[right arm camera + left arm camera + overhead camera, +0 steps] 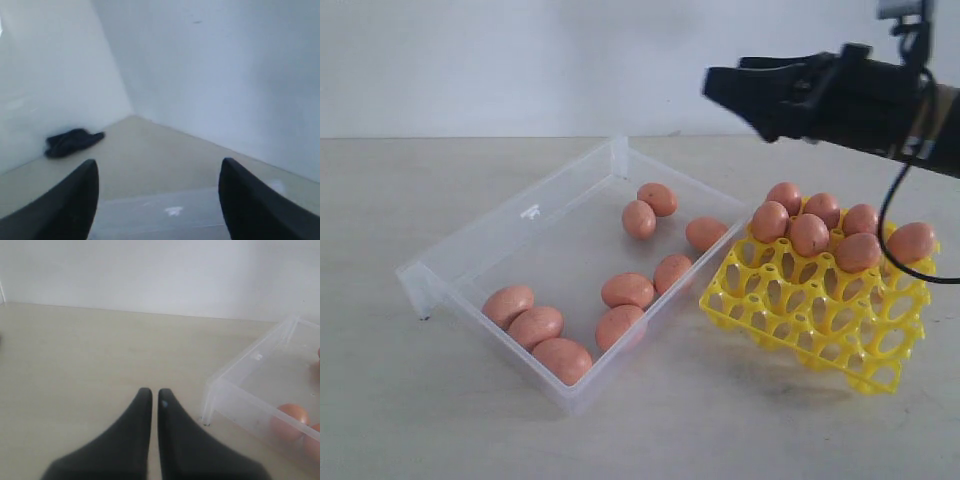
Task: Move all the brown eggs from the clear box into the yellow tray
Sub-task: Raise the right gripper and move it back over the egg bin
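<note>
Nine brown eggs (627, 290) lie loose on the floor of the clear box (520, 215). Three huddle toward its 8 o'clock corner, three rest around 4 o'clock, and three sit toward 1 o'clock. Nothing holds them in place, so they lie at odd angles.

Seven more eggs sit in the yellow tray (800, 310), which stands on the tabletop (440, 420) at 3 o'clock from the box. The tray is just beside the box's wall (whether the two touch cannot be told). The seated eggs fill the cups along the tray's far edge, its 12 o'clock side, and the nearer rows are open. Filling from the back probably keeps the empty cups reachable without passing over seated eggs, and each cup stops its egg from rolling.

The right gripper (710, 85) hangs in the air above the tray's 11 o'clock corner, pointing toward 9 o'clock, toward the box. Its jaws stand wide apart with nothing between them. That suits a reach for another egg, and the 1 o'clock trio looks nearest.

The left gripper (151, 392) hovers well above the tabletop near a corner of the box, apart from it. Its jaws are drawn almost together, with only a sliver of gap, and hold nothing. It is likely parked out of the way.
</note>
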